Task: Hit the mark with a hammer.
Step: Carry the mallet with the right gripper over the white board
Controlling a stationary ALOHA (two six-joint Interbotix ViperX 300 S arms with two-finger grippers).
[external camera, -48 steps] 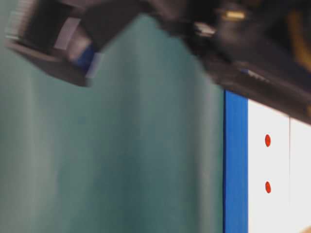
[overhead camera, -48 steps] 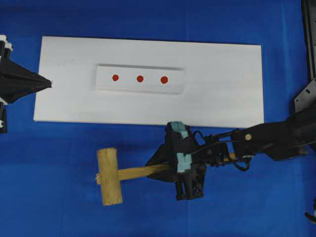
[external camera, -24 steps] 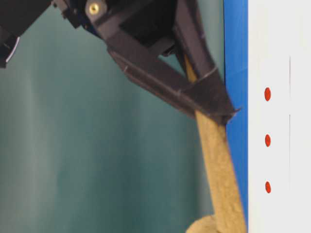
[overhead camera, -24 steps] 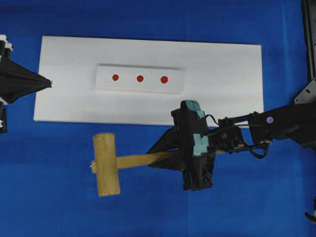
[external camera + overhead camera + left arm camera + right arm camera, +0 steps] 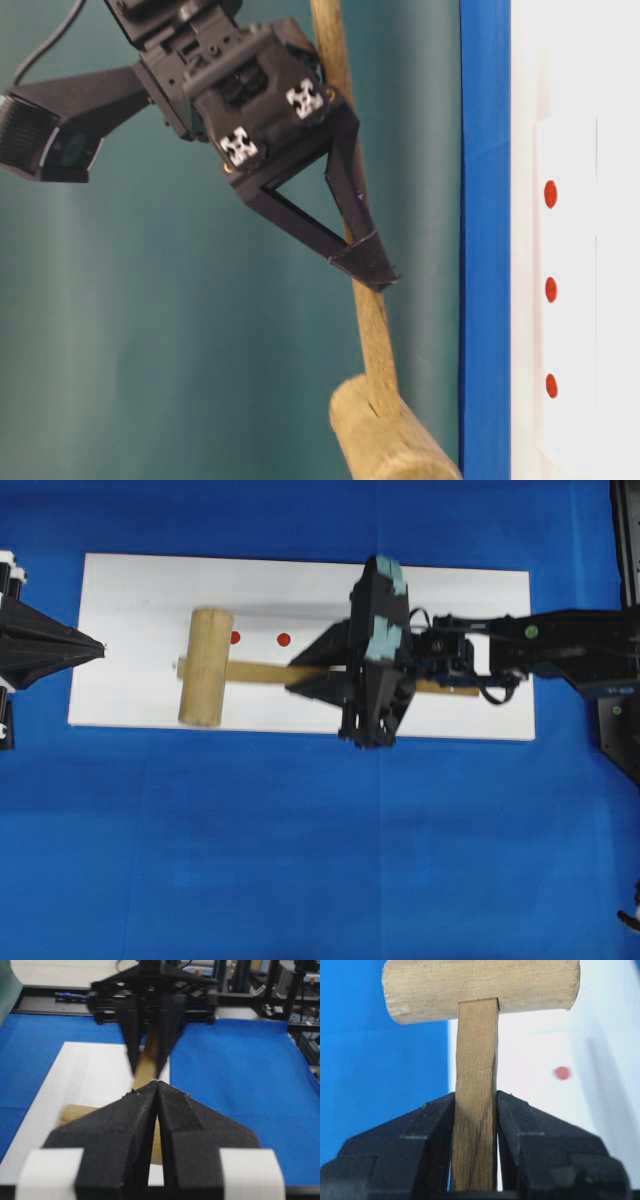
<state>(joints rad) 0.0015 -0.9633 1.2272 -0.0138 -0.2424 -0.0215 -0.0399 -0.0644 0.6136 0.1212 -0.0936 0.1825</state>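
Observation:
The hammer (image 5: 205,667) is a light wooden mallet, and my right gripper (image 5: 305,672) is shut on its handle (image 5: 476,1060). It hangs above the white board, apart from the surface in the table-level view, where its head (image 5: 385,445) shows. The head hovers over the left end of the narrow white strip (image 5: 260,622), beside the left outer dot. The mark (image 5: 284,639), the middle red dot (image 5: 550,289), lies uncovered just beyond the handle. The right outer dot is hidden under the right gripper. My left gripper (image 5: 98,648) rests shut and empty at the board's left edge.
The white board (image 5: 450,610) lies on a blue cloth (image 5: 300,860). The right arm (image 5: 560,645) reaches in over the board's right end. In the right wrist view one red dot (image 5: 562,1073) shows to the right of the handle.
The right gripper has carried the hammer off the blue cloth and over the white board, lifting it, so the head now hovers over the strip's left end. The left arm has not moved.

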